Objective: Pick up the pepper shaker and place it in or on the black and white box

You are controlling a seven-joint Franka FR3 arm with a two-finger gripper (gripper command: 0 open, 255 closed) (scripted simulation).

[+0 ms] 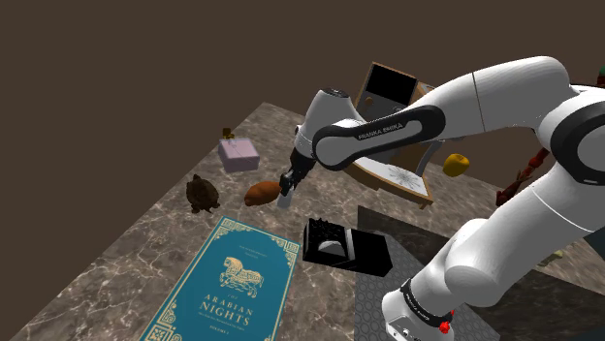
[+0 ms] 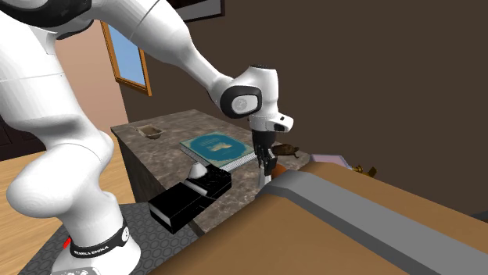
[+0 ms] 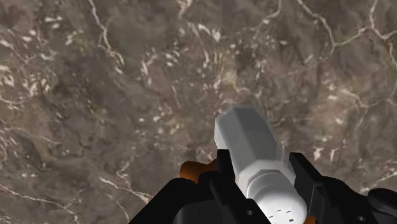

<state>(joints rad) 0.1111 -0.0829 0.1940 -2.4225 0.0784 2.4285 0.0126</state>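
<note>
We have the pincer (image 3: 262, 170) clamped on the pale pepper shaker (image 3: 248, 137), which pokes out beyond its fingertips. The black and white box (image 1: 341, 249) sits off toward the stand. A hasty swing there could slip the shaker loose.
</note>
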